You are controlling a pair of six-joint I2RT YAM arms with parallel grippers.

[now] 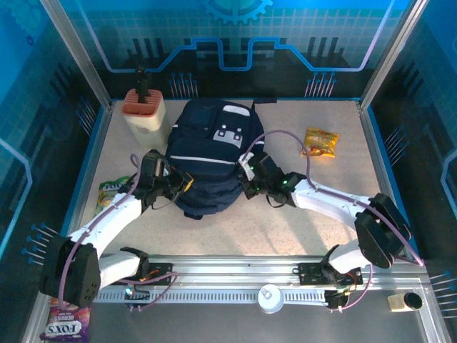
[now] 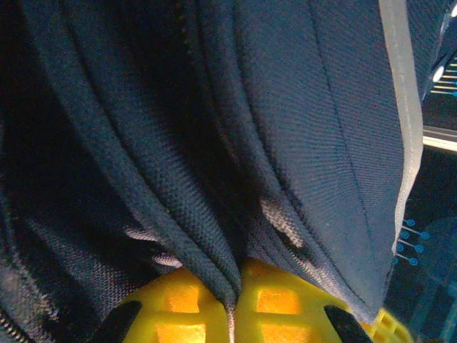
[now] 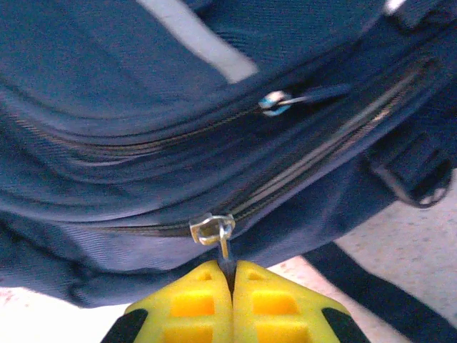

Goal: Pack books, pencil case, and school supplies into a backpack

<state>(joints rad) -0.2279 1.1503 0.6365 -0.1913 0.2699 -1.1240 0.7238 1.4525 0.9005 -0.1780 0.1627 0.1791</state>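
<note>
Centre frame: my left gripper (image 2: pixel 230 306) pinches the backpack (image 1: pixel 211 153), its fabric soft and likely floppy; my right gripper (image 3: pixel 232 293) clamps its zipper pull (image 3: pixel 212 229).

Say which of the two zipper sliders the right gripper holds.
The lower slider: its pull is pinched between the yellow fingers of the right gripper. The upper slider, below the grey stripe, hangs untouched.

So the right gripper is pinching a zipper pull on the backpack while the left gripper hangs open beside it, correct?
Not quite. The left gripper is not open: the left wrist view shows it shut on a fold of the fabric of the backpack. The right gripper does pinch a zipper pull.
</note>
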